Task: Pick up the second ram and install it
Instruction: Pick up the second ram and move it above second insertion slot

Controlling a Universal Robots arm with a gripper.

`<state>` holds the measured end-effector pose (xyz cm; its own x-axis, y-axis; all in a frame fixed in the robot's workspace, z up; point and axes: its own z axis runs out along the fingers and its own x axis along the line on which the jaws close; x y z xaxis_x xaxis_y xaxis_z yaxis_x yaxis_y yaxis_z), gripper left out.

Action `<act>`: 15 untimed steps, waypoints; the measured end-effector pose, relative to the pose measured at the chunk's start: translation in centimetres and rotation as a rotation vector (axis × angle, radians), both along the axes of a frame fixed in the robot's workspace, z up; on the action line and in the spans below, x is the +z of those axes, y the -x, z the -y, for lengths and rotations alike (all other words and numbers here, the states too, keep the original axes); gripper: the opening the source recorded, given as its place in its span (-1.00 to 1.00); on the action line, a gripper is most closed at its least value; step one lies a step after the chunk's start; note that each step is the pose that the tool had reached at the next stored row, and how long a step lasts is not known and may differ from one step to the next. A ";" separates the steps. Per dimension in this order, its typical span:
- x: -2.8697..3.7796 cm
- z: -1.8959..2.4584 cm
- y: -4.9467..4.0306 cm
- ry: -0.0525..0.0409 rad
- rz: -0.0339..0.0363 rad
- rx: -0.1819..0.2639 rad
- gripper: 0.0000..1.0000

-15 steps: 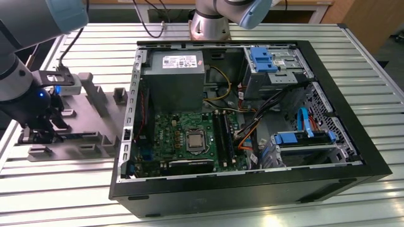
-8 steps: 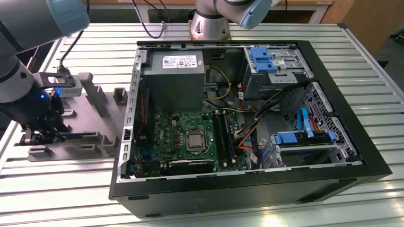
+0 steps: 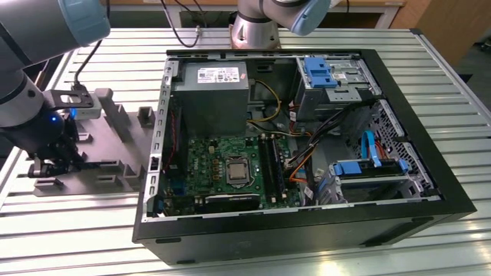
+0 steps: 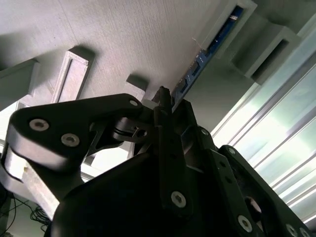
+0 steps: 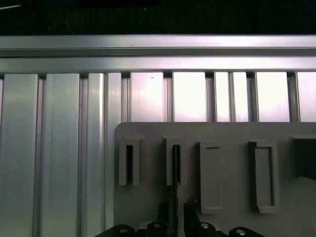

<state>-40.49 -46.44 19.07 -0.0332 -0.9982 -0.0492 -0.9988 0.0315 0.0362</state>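
ribbed aluminium table point(image 3: 460, 75) fills the exterior view, with a brown wooden panel point(image 3: 460, 29) cut off at the upper right corner. on the table lies an open black computer case point(image 3: 307, 236), taking up the centre and the exterior view's right. the grey and pale blue robot arm point(image 3: 23, 98) rises from its base at top centre, leaves the frame, and comes back in at the upper left. under it, at the exterior view's left, a gray fixture point(image 3: 115, 167) with upright blocks rests on the table just beside the case. inside the case a grey power supply point(image 3: 207, 98) sits above the green motherboard point(image 3: 207, 155). the gripper point(image 3: 54, 167) hangs low over the fixture's near left corner, much of it hidden by its own dark body. in the second wrist view its fingers point(image 4: 165, 118) look pinched on one end of the second ram point(image 4: 210, 47), a thin blue strip standing on edge in the fixture, its far end hidden in a slotted block. the white label point(image 3: 218, 75) on the power supply carries print that cannot be made out.
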 end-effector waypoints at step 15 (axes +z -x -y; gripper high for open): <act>-0.27 -0.06 -0.04 -0.0019 -0.0002 0.000 -0.47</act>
